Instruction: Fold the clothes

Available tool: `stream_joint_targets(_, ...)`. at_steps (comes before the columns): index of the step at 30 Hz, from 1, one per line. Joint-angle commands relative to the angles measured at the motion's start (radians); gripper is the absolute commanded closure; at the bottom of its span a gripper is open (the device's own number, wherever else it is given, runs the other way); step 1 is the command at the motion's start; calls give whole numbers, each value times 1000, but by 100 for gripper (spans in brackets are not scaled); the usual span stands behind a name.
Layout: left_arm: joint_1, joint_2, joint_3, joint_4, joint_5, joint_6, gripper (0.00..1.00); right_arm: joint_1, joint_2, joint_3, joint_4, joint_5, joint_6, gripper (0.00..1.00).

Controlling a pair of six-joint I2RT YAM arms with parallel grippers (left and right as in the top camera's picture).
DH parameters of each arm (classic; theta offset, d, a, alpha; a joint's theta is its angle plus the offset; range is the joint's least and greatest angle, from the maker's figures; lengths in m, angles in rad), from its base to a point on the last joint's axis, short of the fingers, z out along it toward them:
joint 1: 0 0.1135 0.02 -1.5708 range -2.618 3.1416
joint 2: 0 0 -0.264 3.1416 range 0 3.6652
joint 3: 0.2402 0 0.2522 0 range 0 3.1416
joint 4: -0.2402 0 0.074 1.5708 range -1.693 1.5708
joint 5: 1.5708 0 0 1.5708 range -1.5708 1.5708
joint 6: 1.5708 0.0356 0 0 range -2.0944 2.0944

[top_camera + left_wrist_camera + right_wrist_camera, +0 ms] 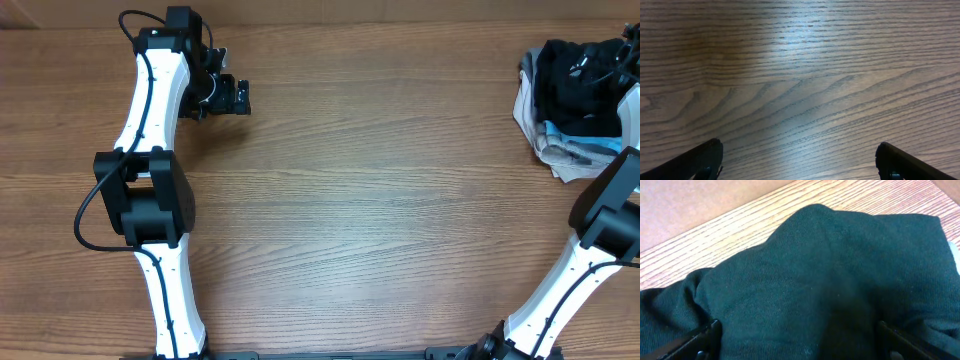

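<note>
Two tools: left tool (798,156), right tool (798,336), both apart.
Risk: deep pinch on dark garment (830,270) could drag whole clothes pile (562,150), upper right.

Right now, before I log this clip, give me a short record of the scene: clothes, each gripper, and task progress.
clothes pile: heaped at the table's far right edge, unfolded
dark garment: crumpled on top of the pile, with grey and light blue fabric beneath
left gripper: open, over bare table, holding nothing
right gripper: open, close over the dark garment, fingers spread to either side; contact unclear
progress: no folding visible; nothing laid out flat
</note>
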Motion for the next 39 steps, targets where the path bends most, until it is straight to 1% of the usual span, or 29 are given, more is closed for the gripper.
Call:
stream_joint_targets(1,-19,5,3,-1,-2,9,0,-2,220,-99,-158,12,3,0)
stream_joint_targets(6,-27,5,3,0,13,9,0,-2,137,37,-294,-6,7,0)
stream_joint_targets(10,-31,5,3,0,13,9,0,-2,32,193,-386,-14,7,0)
stream_joint_targets(11,-31,5,3,1,13,9,0,-2,-15,268,-414,-15,7,0)
stream_joint_targets(14,-31,5,3,9,13,9,0,3,-80,392,-469,-24,6,0)
stream_joint_targets(21,-31,5,3,10,1,9,0,48,-212,560,-594,-33,2,0)
stream_joint_targets(24,-31,5,3,9,1,9,0,82,-290,606,-653,-33,3,0)
stream_joint_targets(28,-31,5,3,10,1,9,0,130,-396,624,-709,-34,10,0)
stream_joint_targets(33,-31,5,3,10,1,9,0,205,-511,624,-794,-59,121,0)
stream_joint_targets(36,-31,5,4,10,1,9,0,249,-550,624,-856,-114,171,0)
stream_joint_targets(39,-31,5,3,10,1,9,0,284,-561,623,-926,-228,217,0)
